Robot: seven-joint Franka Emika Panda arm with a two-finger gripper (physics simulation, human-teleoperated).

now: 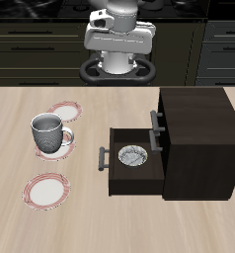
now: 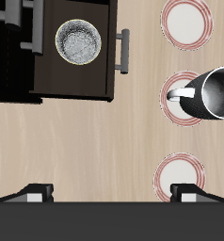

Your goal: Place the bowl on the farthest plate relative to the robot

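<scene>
- The farthest plate (image 1: pixel 47 190) lies nearest the surface's front edge, in front of the mug (image 1: pixel 48 133), bare and ready.
- The bowl (image 1: pixel 132 157) sits in the open drawer (image 1: pixel 124 175) of the dark cabinet (image 1: pixel 194 138), beside the mug's plate (image 1: pixel 52 150).
- The hand (image 2: pixel 111 194) hangs high, farther back than the cabinet, holding nothing, fingers spread wide; the bowl lies forward of it and below.
</scene>
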